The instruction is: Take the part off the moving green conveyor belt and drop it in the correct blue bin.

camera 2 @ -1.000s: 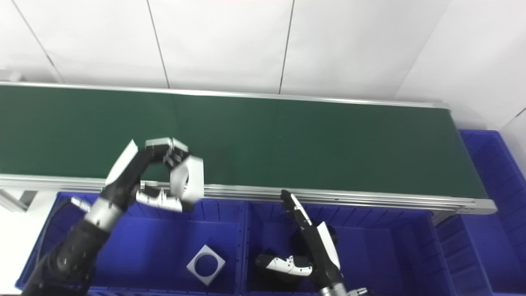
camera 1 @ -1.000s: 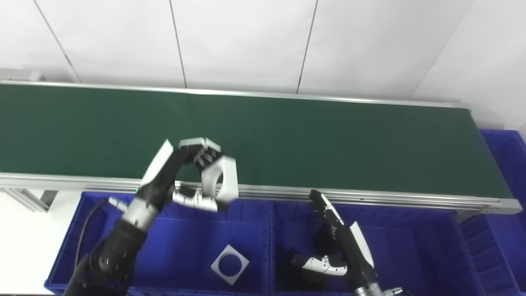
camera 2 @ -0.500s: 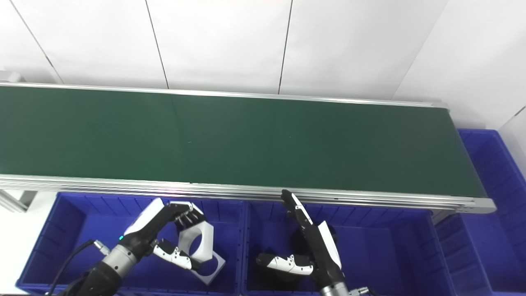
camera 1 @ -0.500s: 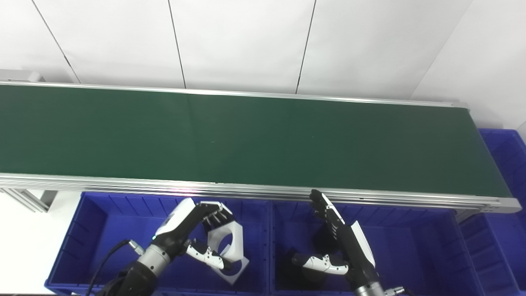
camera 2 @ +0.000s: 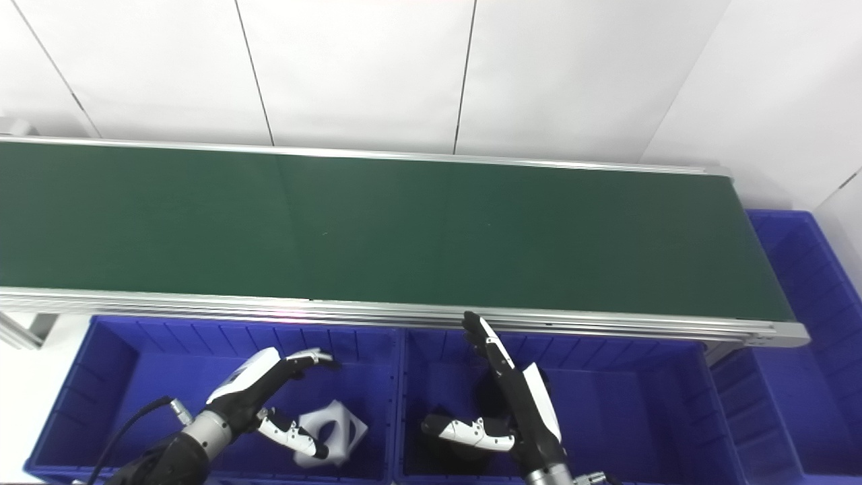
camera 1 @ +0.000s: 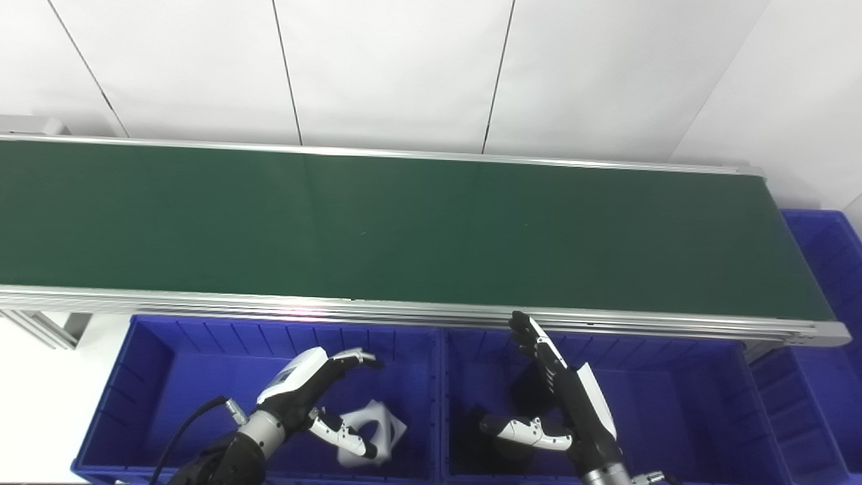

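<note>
Left hand [camera 1: 306,394]: fingers spread apart and empty, hovering inside the left blue bin [camera 1: 168,350], apparently placed there for the drop.
White part [camera 1: 370,431]: lay just beneath and beside the left hand's thumb on the bin floor, blurred; it may overlap another white piece, though the blur made that impossible to tell. No finger clearly touched it.
Right hand [camera 1: 562,404]: open, fingers stretched flat toward the belt, thumb out to the side, holding nothing; it waited over the middle blue bin [camera 1: 673,377], judged ready for a next part.
Dark shape below the right hand: too dim to identify.
Green conveyor belt [camera 1: 431,229]: beyond both hands, its surface carried no part.
</note>
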Robot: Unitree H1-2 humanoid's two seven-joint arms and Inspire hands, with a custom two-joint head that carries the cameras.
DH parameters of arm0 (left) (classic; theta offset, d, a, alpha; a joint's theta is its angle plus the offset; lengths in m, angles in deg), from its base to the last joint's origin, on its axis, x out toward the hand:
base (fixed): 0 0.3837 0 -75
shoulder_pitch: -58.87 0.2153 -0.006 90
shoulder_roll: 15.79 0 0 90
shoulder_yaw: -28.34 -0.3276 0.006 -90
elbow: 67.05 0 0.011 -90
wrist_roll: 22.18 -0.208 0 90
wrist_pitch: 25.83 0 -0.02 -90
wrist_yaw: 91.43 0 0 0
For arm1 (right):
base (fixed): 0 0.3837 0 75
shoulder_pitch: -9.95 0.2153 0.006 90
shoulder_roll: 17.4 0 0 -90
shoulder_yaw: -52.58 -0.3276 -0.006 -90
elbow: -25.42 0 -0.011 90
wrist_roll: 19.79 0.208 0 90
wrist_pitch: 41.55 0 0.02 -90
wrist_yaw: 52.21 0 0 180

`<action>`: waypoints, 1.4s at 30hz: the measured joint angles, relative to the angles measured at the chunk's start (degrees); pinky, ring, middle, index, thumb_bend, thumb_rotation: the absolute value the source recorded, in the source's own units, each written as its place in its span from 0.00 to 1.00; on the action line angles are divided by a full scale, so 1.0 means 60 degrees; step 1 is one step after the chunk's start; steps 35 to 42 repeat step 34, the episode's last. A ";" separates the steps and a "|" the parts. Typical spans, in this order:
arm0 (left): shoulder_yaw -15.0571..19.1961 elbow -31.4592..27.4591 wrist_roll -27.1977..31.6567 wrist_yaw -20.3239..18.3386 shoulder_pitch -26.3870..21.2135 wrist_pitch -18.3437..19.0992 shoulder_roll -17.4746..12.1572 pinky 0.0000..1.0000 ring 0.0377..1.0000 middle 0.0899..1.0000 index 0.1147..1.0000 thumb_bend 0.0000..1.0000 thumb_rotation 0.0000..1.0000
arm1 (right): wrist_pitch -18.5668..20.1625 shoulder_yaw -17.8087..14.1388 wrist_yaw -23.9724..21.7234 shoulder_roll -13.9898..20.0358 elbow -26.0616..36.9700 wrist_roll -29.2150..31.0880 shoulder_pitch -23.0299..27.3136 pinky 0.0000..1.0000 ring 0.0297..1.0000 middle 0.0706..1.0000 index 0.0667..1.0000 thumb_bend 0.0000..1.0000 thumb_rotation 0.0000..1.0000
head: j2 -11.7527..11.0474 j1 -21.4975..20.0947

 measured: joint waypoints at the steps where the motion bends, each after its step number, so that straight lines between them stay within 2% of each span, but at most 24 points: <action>1: 0.0101 -0.0003 0.0355 -0.0002 0.0018 -0.0101 0.0032 0.88 0.94 0.97 0.96 0.76 0.26 | 0.0003 0.0007 -0.0003 -0.0004 0.0001 0.0011 -0.0003 0.92 0.92 0.94 0.95 0.93 0.40 | 0.0000 -0.0029; 5: 0.0651 0.0026 0.2477 -0.0218 0.0153 -0.1035 0.0226 0.90 0.95 0.96 0.96 0.81 0.31 | 0.0149 0.0047 -0.0046 0.0000 0.0014 0.0131 -0.0017 0.93 0.93 0.95 0.95 0.94 0.37 | -0.0015 -0.0029; 7: 0.0799 0.0189 0.3395 -0.0436 0.0215 -0.1549 0.0334 0.90 0.93 0.94 0.93 0.82 0.24 | 0.0275 0.0062 -0.0060 0.0002 0.0036 0.0162 -0.0013 0.93 0.94 0.95 0.96 0.95 0.38 | -0.0058 -0.0058; 9: 0.1031 0.0471 0.4503 -0.0673 0.0309 -0.2179 0.0523 0.89 0.91 0.92 0.91 0.84 0.24 | 0.0394 0.0079 -0.0074 0.0003 0.0060 0.0180 -0.0022 0.93 0.94 0.95 0.96 0.95 0.39 | -0.0073 -0.0073; 13: 0.1132 0.0723 0.5344 -0.0932 0.0499 -0.2830 0.0682 0.88 0.91 0.91 0.90 0.86 0.22 | 0.0413 0.0101 -0.0083 0.0002 0.0061 0.0213 -0.0030 0.93 0.94 0.95 0.96 0.95 0.40 | -0.0117 -0.0059; 18: 0.1245 0.1061 0.5742 -0.1092 0.0498 -0.3252 0.0681 0.89 0.91 0.90 0.89 0.86 0.17 | 0.0415 0.0104 -0.0080 0.0004 0.0060 0.0209 -0.0033 0.93 0.94 0.94 0.96 0.95 0.40 | -0.0146 0.0029; 24: 0.1298 0.1097 0.5738 -0.1071 0.0498 -0.3570 0.0708 0.87 0.88 0.88 0.87 0.88 0.17 | 0.0416 0.0110 -0.0077 0.0010 0.0060 0.0171 -0.0039 0.93 0.94 0.95 0.96 0.94 0.40 | -0.0176 0.0073; 42: 0.1415 0.1110 0.5314 -0.0913 0.0499 -0.3608 0.0832 0.90 0.91 0.91 0.89 0.89 0.20 | 0.0486 0.0117 -0.0001 -0.0008 0.0081 0.0063 -0.0048 0.92 0.93 0.94 0.96 0.93 0.41 | -0.0176 0.0088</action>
